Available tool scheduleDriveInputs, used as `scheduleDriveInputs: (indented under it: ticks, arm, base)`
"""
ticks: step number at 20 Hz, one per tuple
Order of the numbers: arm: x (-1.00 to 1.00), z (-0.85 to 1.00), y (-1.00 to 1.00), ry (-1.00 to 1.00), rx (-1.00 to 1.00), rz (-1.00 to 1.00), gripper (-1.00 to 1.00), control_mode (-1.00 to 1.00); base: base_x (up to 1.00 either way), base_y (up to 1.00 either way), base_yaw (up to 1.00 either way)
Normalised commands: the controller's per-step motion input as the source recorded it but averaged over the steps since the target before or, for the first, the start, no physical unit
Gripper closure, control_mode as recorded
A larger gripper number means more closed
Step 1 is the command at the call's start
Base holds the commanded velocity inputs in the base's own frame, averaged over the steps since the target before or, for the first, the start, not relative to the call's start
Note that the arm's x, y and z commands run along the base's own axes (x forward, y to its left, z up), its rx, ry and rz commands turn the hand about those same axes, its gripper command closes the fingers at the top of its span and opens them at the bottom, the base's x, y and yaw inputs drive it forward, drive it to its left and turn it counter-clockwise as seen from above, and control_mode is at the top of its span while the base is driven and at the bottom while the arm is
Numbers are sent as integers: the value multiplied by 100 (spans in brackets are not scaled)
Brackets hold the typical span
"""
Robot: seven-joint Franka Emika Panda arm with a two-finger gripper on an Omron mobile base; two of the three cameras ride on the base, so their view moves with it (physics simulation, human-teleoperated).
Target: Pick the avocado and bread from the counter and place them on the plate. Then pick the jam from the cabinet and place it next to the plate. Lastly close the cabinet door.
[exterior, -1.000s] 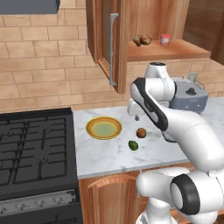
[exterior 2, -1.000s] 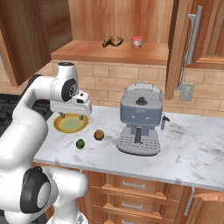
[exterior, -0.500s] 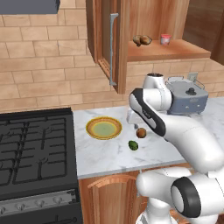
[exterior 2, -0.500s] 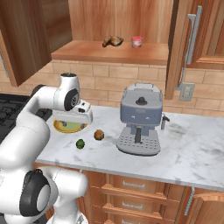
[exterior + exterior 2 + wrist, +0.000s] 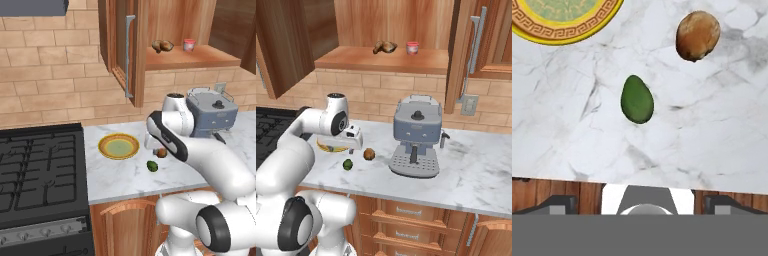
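My gripper is open wide and empty, hanging low over the white marble counter. Straight ahead of it in the hand view lies the dark green avocado, with the round brown bread beyond it to the right. The yellow-rimmed plate shows at the upper left and holds nothing. From the base, the gripper hovers just above the avocado, with the bread beside it and the plate to the left. The red jam stands on the cabinet shelf. The cabinet door is open.
A grey coffee machine stands on the counter right of the arm. The black stove adjoins the counter on the left. A lumpy brown pastry lies on the shelf beside the jam. The counter's front edge is close under the hand.
The arm has lowered and the hand has come down toward the counter over the avocado and bread. The jaws stay open. Nothing on the counter has moved.
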Motion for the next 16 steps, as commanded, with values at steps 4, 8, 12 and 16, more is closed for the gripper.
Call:
scheduleDriveInputs:
  ticks: [4,8,12,16]
  arm:
    - [7,-23,3,0,0,0,-100,-100]
    - [9,-23,6,0,0,0,-100,-100]
    - [9,-24,3,0,0,0,-100,-100]
    - [9,-22,0,0,0,0,-100,-100]
  base:
    - [0,0,0]
    - [0,0,0]
    - [0,0,0]
    - [0,0,0]
